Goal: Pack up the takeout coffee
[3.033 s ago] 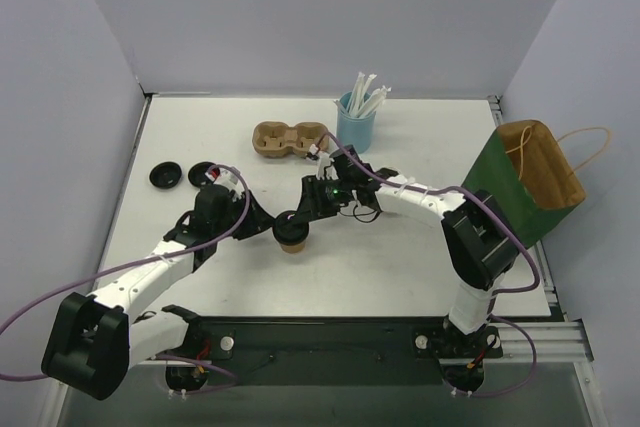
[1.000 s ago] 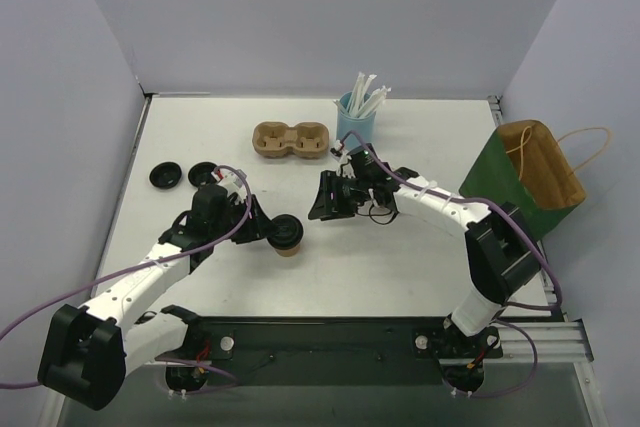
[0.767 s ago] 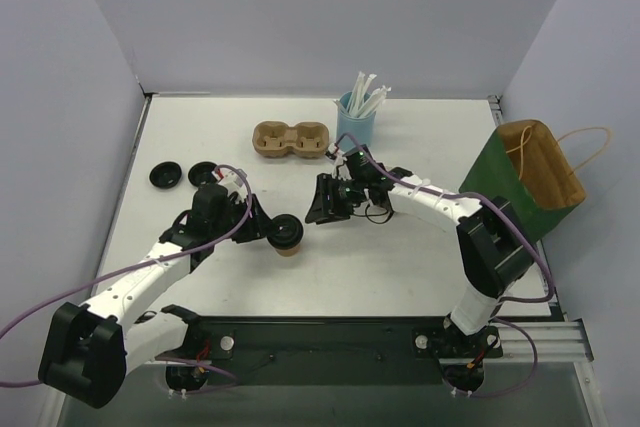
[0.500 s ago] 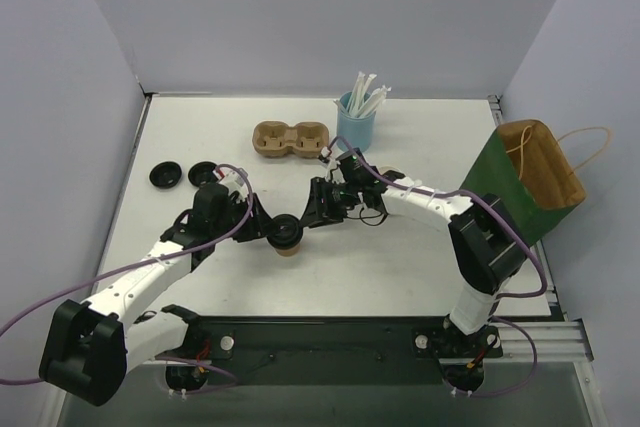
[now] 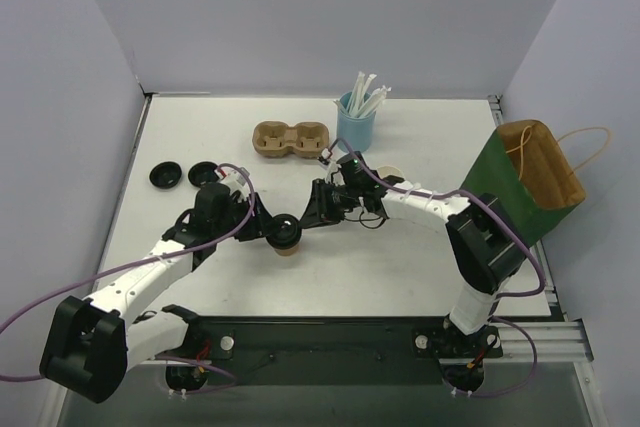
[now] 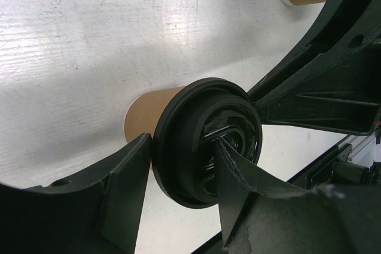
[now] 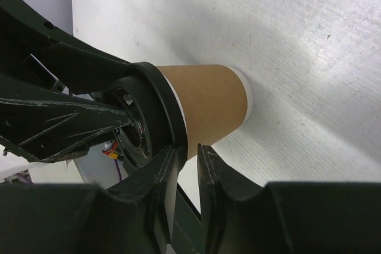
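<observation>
The takeout coffee point(image 7: 208, 108) is plain tan, its lid point(image 6: 205, 141) glossy black. The straw cup point(image 5: 355, 127) is light blue and its straws point(image 5: 368, 90) white. The carrier point(image 5: 290, 140) is pulp brown. The bag point(image 5: 500, 182) is dark green, seemingly tan inside. The counter point(image 5: 200, 117) is white.

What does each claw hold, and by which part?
Left claw: the black lid on the cup, by its sides. Right claw: at the lid's rim; a hold cannot be told.
</observation>
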Robot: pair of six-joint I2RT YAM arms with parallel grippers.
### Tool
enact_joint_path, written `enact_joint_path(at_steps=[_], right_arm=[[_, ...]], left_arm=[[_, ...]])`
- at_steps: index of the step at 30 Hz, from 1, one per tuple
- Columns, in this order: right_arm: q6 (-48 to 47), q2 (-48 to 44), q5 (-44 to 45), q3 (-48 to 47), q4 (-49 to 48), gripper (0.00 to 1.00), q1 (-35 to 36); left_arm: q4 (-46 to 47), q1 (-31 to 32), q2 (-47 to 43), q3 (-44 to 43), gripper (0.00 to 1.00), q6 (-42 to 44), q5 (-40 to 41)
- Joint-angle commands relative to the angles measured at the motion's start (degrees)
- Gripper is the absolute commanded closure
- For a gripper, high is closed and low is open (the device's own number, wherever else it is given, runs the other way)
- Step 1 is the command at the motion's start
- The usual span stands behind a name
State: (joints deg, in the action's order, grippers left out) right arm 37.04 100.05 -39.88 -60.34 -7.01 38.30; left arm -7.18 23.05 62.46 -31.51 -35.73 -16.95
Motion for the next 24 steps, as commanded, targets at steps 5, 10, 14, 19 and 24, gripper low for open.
enact_joint_path(at_steps=[5, 10, 14, 19, 24], right_arm=[[-1.1, 2.9, 8.8, 9.0, -0.5, 0.81, 1.0], [-1.9, 3.4, 14.0, 10.9, 1.8, 0.82, 2.0], [-1.8, 3.0, 15.5, 11.0, 2.3, 0.82, 2.3], [-2.0, -0.3, 14.7, 5.8, 6.6, 0.81, 2.0], [-4.1, -4.3, 14.1, -2.3, 11.6, 0.71, 1.7]], left_arm=[[-1.9, 0.9, 3.0, 4.9, 0.47, 1.9, 4.6], [-0.1, 0.9, 3.5, 6.5, 0.49, 1.0, 4.8], [-0.3, 1.1, 3.5, 6.5, 0.49, 0.8, 4.9], [-1.9, 1.2, 2.0, 3.6, 0.48, 0.3, 3.8], [-4.8, 1.2, 1.0, -3.5, 0.42, -0.6, 1.0]])
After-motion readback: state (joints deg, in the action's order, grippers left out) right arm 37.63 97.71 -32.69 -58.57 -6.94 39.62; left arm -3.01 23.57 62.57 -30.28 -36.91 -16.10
